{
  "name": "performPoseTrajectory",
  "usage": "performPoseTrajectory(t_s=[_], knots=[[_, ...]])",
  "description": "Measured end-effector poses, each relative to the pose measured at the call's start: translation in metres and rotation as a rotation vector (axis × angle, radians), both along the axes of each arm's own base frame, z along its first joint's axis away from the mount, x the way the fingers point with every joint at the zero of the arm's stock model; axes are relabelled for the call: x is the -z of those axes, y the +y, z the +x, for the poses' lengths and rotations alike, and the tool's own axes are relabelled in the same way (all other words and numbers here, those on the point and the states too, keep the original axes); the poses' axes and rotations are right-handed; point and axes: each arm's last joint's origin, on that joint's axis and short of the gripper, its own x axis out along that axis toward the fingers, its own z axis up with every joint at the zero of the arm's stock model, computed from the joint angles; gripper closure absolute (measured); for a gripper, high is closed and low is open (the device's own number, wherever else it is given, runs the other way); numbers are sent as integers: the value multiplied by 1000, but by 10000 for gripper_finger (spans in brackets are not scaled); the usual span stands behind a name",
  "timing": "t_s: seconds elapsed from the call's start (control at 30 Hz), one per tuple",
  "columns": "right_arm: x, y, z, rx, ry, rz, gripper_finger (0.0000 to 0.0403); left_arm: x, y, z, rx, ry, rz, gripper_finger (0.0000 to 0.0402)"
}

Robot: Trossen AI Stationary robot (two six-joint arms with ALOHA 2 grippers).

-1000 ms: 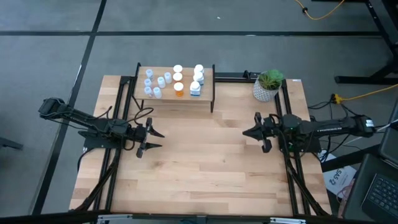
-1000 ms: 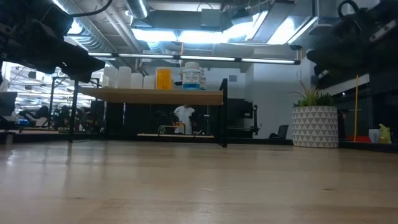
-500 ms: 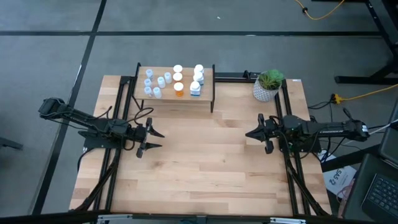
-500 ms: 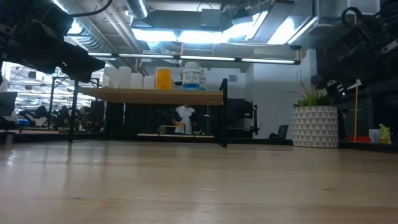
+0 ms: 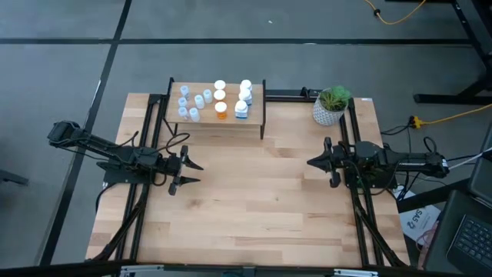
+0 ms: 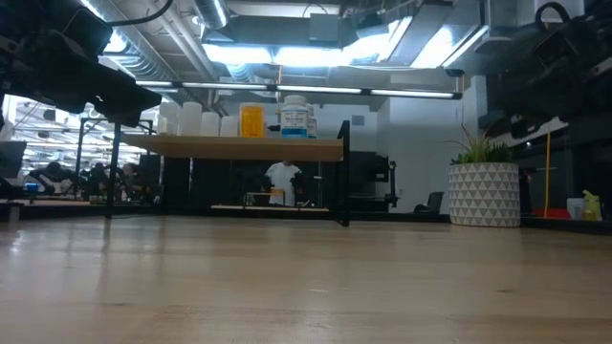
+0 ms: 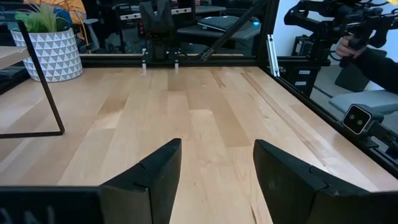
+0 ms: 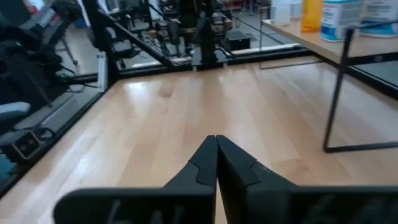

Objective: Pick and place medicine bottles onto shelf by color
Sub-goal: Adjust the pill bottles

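On the shelf (image 5: 254,123), which stands at the far edge of the table (image 5: 246,208) a little left of centre, all the medicine bottles (image 5: 215,100) that can be seen are already gathered; none lies on the bare tabletop in any view. They appear sorted by kind: the pale-blue vials (image 5: 191,104) cluster toward the shelf's left end, the white-capped bottles sit in the middle with the orange bottle (image 5: 221,110) at the front of that row, and the blocky white bottles (image 5: 243,98) with blue labels line the right end. This grouping fits a sort by colour, so the task looks finished or nearly so. Counting from above gives about six small vials, three round white caps including the orange bottle's, and three or four at the right end; the exact total is hard to fix because the caps crowd together.

The left gripper (image 5: 189,172) hovers above the table near its left edge, its fingers spread apart with nothing between them, as its wrist view confirms. The right gripper (image 5: 313,163) hangs near the right edge, just in front of the white pot with a green plant (image 5: 330,106), its fingers pressed together and empty. Both arms sit well apart from the shelf, a posture that suggests waiting or parking, not reaching.
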Motion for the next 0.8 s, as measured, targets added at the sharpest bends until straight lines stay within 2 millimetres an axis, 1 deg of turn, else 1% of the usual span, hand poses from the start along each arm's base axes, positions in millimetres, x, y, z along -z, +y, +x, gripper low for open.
performPoseTrajectory(t_s=[0.17, 0.8], knots=[[0, -1, 0, 39, 5, 41, 389, 0, 0, 0, 0, 0, 0, 208], [0, -1, 0, 38, 3, 37, 386, -1, 0, 0, -1, -10, -14, 208]])
